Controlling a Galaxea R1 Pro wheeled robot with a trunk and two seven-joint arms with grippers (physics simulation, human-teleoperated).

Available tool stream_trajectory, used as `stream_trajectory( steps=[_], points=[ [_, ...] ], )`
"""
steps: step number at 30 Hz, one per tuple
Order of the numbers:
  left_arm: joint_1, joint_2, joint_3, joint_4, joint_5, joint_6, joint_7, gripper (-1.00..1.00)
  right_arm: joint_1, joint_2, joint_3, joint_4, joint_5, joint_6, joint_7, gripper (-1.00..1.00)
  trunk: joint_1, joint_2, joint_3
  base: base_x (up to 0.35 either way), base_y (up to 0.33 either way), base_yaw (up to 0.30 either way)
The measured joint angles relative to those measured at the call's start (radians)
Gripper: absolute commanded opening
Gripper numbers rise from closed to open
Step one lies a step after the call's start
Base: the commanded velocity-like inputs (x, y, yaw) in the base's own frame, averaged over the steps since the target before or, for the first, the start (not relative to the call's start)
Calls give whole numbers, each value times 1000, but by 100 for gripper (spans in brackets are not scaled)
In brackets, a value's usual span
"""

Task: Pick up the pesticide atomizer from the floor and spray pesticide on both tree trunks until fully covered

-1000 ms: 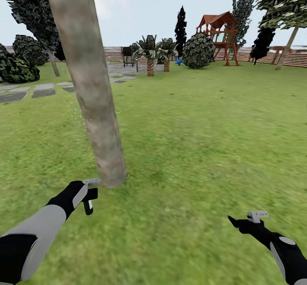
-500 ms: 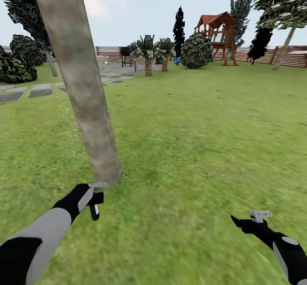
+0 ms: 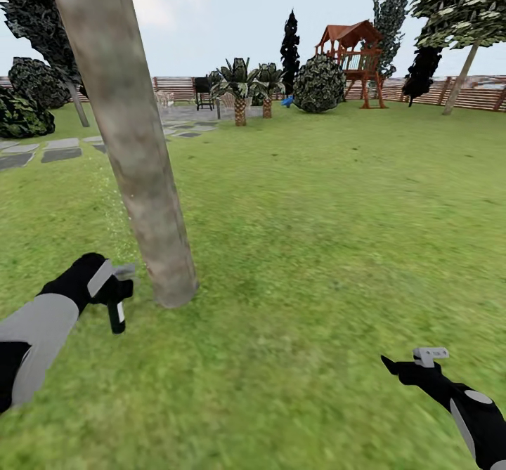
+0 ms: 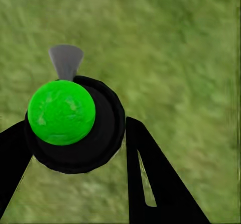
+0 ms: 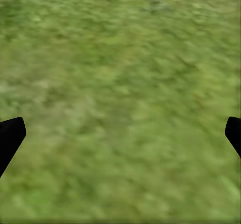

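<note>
Though beside trunk [image 3: 133, 154], atomizer [image 3: 116, 308] in left gripper [image 3: 112, 289]

Green lawn [image 3: 337, 231], slatted brown fence [image 3: 478, 94], grey stepping stones [image 3: 60, 154], red-roofed play tower [image 3: 355, 59], pale sky.

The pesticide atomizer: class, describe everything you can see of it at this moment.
The pesticide atomizer is a small black bottle with a light grey trigger head and a white label strip. It hangs roughly upright, body down, held above the grass in the left tool, just to the left of the tree trunk base without touching it. In the left wrist view its round black end carries a bright green spot, clamped between the tool's black fingers.
</note>
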Motion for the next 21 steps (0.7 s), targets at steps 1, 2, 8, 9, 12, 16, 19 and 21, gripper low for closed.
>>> stream_trajectory(
  steps=[1,2,8,9,12,16,19,21],
  points=[
    [-36,1,0,0,-1,13,1,-100,0,0,0,0,0,0,0,100,0,0,0,0,0,0],
    [-61,1,0,1,1,28,2,-100,0,0,0,0,0,0,0,100,0,0,0,0,0,0],
    [-140,54,7,2,5,71,0,-100,0,0,0,0,0,0,0,100,0,0,0,0,0,0],
    [-134,67,8,6,7,66,0,-100,0,0,0,0,0,0,0,100,0,0,0,0,0,0],
    [-56,74,11,16,24,-15,-4,-100,0,0,0,0,0,0,0,100,0,0,0,0,0,0],
    [-6,72,11,11,81,-68,-96,-100,0,0,2,1,0,0,0,100,0,0,0,0,0,0],
    [-12,75,9,3,81,-64,-124,-100,0,0,2,0,0,0,0,100,0,0,0,0,0,0],
    [-22,78,8,1,80,-54,-124,-100,0,0,2,0,0,-1,0,100,0,0,0,0,0,0]
  ],
)
